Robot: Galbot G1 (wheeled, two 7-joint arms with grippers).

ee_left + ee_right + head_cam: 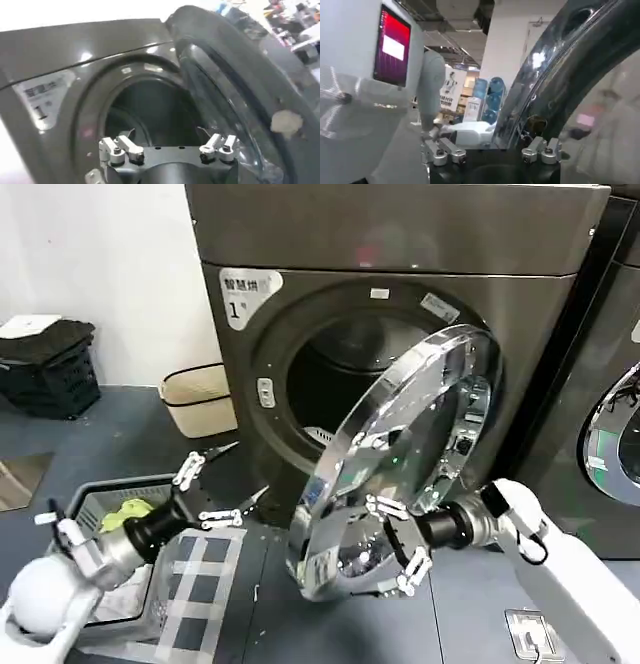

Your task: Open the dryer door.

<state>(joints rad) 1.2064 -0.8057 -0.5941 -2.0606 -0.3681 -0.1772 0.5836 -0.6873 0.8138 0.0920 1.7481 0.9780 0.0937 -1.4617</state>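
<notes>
While our right gripper is reaching in against the lower chrome rim of the door, its jaws are standing spread, one finger above and one below, and we cannot tell whether either is actually touching the metal. In the right wrist view the same gripper is showing its two finger bases wide apart, with the door's curved edge rising right beside them.

Our left gripper is hanging in the air before the lower left of the dryer, jaws likewise spread and holding nothing, well apart from the door. From its wrist camera, that gripper is facing the dark drum opening.

We are seeing the door swung well out from the machine front, hinged on its right side and tilting toward us, so that the drum opening is lying exposed behind it. It is a large round porthole: a wide, mirror-bright chrome ring around clear-looking tinted glass, reflecting the room. The dryer is grey-brown and is carrying a white label with a "1" at its upper left.

Beside our left arm a basket is sitting on the floor, and a cream bin is standing by the wall. A darker machine is standing to the right.
</notes>
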